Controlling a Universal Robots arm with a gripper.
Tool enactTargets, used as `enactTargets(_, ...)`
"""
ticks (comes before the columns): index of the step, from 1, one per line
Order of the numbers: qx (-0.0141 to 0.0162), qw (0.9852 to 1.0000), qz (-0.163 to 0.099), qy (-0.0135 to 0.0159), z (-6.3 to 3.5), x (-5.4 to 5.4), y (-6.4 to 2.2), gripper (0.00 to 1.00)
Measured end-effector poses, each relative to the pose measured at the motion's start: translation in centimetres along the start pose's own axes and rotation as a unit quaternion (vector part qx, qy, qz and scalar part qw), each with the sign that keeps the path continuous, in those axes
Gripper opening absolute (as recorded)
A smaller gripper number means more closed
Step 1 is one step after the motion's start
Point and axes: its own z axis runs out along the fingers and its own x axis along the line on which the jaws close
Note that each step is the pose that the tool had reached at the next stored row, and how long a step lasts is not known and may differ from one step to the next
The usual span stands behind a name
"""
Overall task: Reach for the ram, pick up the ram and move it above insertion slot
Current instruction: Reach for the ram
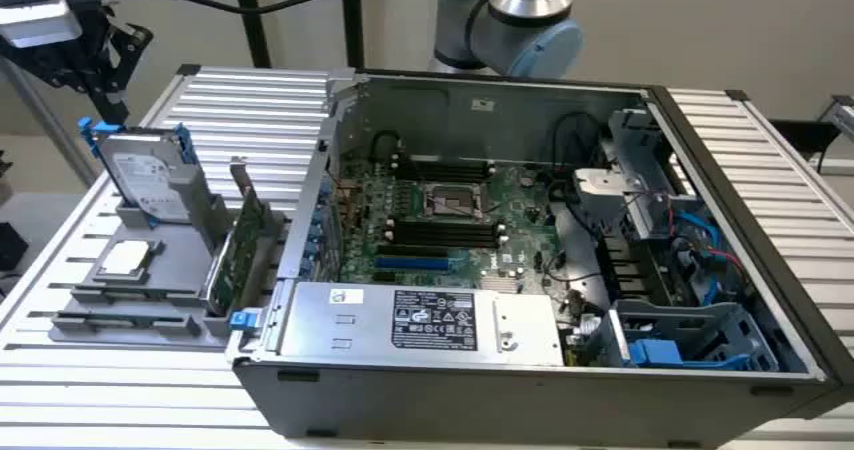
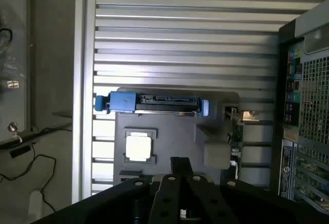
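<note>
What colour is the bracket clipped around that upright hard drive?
Blue. The bracket around the hard drive shows best in the wrist view.

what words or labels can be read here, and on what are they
No text here can be read outright.
Black label on the power supply: white print and marks, too small to read.
White sticker on the power supply: too small to read.
Label on the hard drive: blurred, unreadable.
</note>
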Motion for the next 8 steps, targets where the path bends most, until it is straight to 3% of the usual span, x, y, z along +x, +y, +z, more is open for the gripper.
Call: enactTargets(8,0.0000,1.0000,0.000,0.0000,0.00,0.00,0.00,0.11)
